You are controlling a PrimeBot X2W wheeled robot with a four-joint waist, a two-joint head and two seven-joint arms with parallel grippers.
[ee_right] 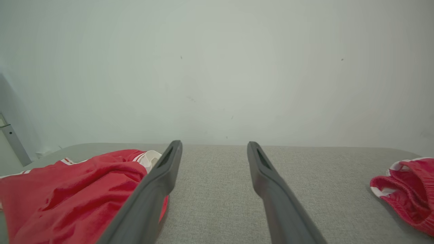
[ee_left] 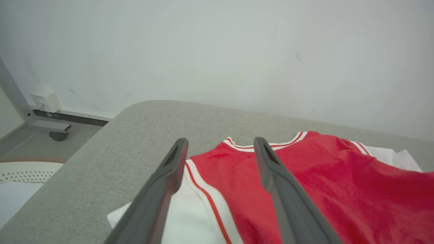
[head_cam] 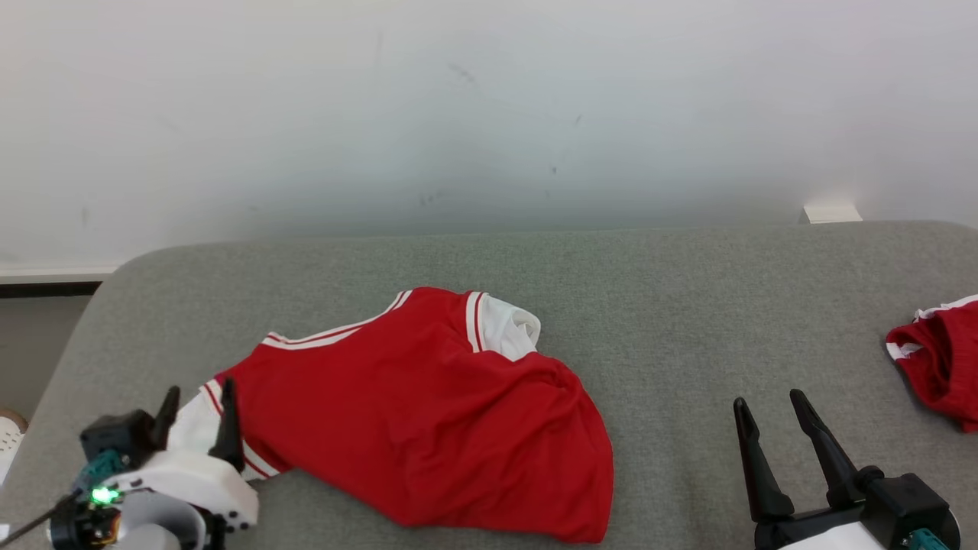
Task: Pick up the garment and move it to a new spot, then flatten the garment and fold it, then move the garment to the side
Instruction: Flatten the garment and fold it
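Nearest on the left, the left end effector (head_cam: 200,393) stands spread wide and grips nothing. Its two dark fingers straddle the white sleeve at the near-left corner of the red fabric jersey with white sleeves and striped trim (head_cam: 428,412). Nearest on the right, the right end effector (head_cam: 768,399) is equally wide and empty, over bare grey felt-covered tabletop (head_cam: 688,321).

The jersey lies left of centre, rumpled, its right side bunched and folded over. That suggests the flattening step is in hand. The next move probably calls for closing on the sleeve corner while the right end effector reaches the bunched hem, then pulling the two apart.

Farther right, a second bunched red-and-white garment (head_cam: 940,359) sits at the edge, well apart and no obstacle. Beyond it, a small white block (head_cam: 831,212) sits against the pale wall (head_cam: 489,114).
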